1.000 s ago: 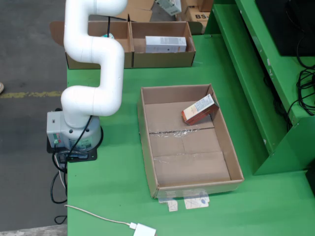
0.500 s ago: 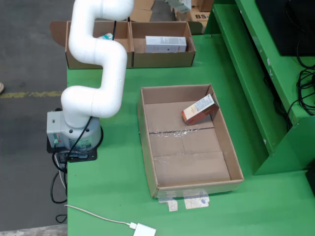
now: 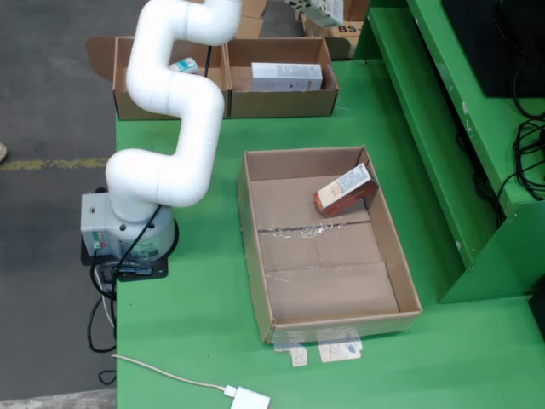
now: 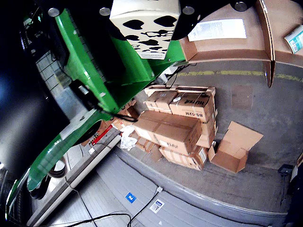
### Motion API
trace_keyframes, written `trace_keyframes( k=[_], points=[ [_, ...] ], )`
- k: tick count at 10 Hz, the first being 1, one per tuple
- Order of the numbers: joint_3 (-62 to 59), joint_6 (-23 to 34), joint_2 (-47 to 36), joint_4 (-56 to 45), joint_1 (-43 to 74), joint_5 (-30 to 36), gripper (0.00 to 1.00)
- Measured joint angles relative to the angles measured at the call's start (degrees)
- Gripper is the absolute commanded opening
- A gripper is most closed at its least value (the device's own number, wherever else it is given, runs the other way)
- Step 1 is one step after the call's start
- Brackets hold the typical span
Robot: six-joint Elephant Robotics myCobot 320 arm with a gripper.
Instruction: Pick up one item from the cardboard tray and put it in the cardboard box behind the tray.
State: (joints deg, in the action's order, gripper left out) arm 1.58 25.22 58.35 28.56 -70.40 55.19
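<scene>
The cardboard tray (image 3: 255,247) lies mid-table in the fixed view, with one orange-brown carton (image 3: 345,192) leaning in its far right corner. Two cardboard boxes stand behind it. The right one (image 3: 281,104) holds a white carton (image 3: 287,77). The left one (image 3: 128,106) holds a small teal-and-white item (image 3: 183,66). The white arm (image 3: 174,94) rises out of the top of that view, so the gripper is hidden there. In the wrist view my gripper (image 4: 147,28) is shut on a cream carton with black patches (image 4: 147,40). Box interiors (image 4: 227,52) show at upper right.
A green shelf unit (image 3: 460,128) borders the table's right side. A white cable and adapter (image 3: 251,399) lie at the front edge. The arm base (image 3: 128,230) stands at the table's left edge. The wrist view shows stacked cardboard boxes (image 4: 175,127) on the floor beyond the table.
</scene>
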Motion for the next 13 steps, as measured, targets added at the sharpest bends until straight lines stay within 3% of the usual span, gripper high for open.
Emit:
trace_keyframes(
  k=[13],
  points=[
    [0.08,1.32,4.31,0.00,-0.17,0.00,0.00]
  ],
)
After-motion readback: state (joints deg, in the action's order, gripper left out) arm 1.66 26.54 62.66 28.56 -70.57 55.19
